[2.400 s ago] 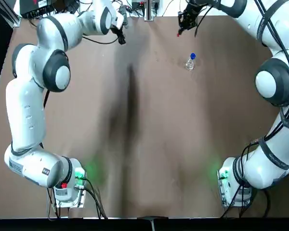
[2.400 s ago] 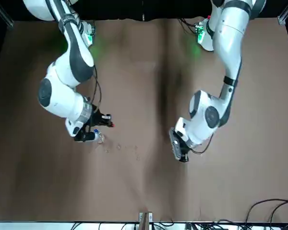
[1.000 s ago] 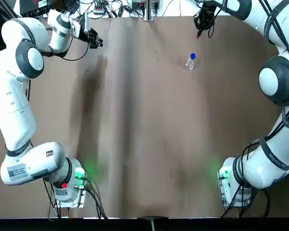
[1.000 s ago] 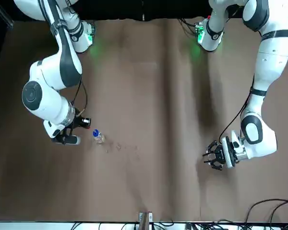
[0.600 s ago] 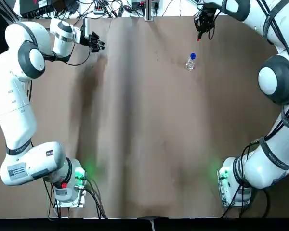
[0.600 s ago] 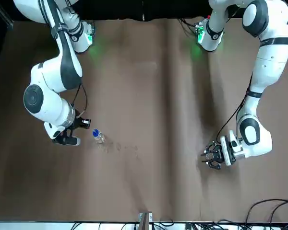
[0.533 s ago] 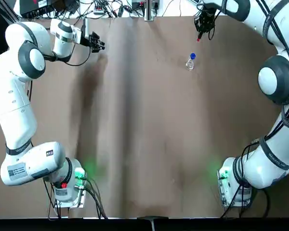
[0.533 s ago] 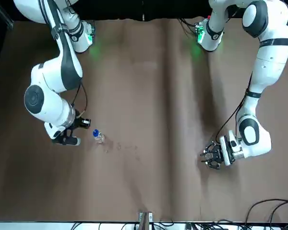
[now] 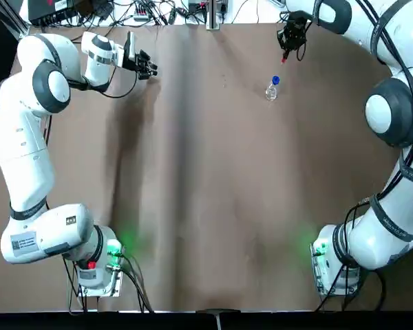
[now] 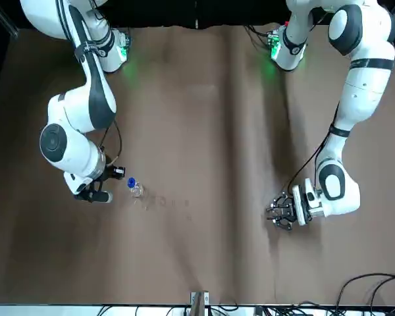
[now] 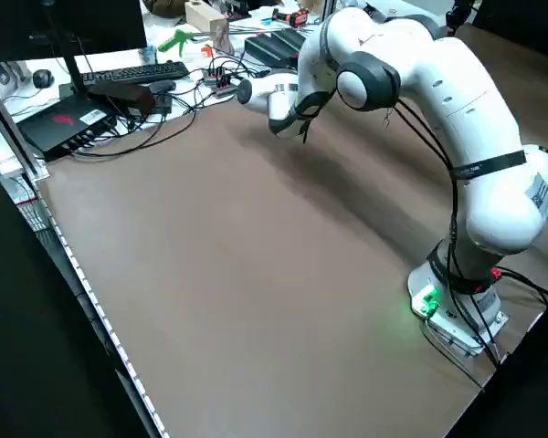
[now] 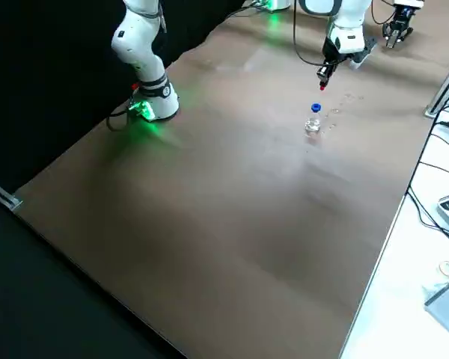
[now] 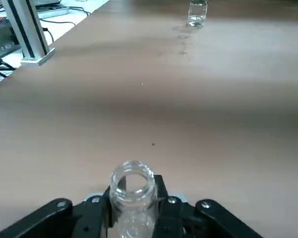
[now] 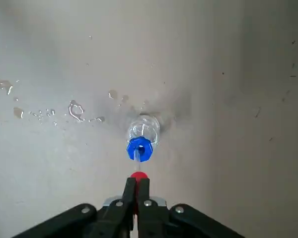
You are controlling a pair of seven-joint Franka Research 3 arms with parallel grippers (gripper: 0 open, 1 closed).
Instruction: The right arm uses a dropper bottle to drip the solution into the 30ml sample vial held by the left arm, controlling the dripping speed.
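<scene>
Vial (image 13: 132, 198) of clear glass, mouth open and upright, sits clamped between the fingers (image 13: 96, 214) of the left gripper (image 9: 146, 65), which hangs over the table's (image 9: 206, 206) far left corner area, near the far edge. The left arm (image 9: 27, 137) rises along the left edge and bends inward to reach that spot.

The dropper bottle (image 9: 272, 87), a small clear body with a blue collar, stands upright on the table near the far edge, right of centre, well apart from the vial. Its red dropper top (image 14: 138, 175) is off the bottle: the right gripper (image 9: 286, 47) has its fingers (image 14: 129, 196) pinched tight on it, with the thin glass tube reaching toward the blue collar in the right wrist view. That gripper hovers above the table just beyond the bottle, toward the far edge, not touching the bottle's body. The right arm (image 9: 392, 110) comes up the right edge and arcs over to it.

Small wet spots (image 14: 74, 110) lie on the brown table surface just beside the bottle, on the side toward the table's middle. Beyond the far edge a desk carries cables and a keyboard (image 11: 132, 73).
</scene>
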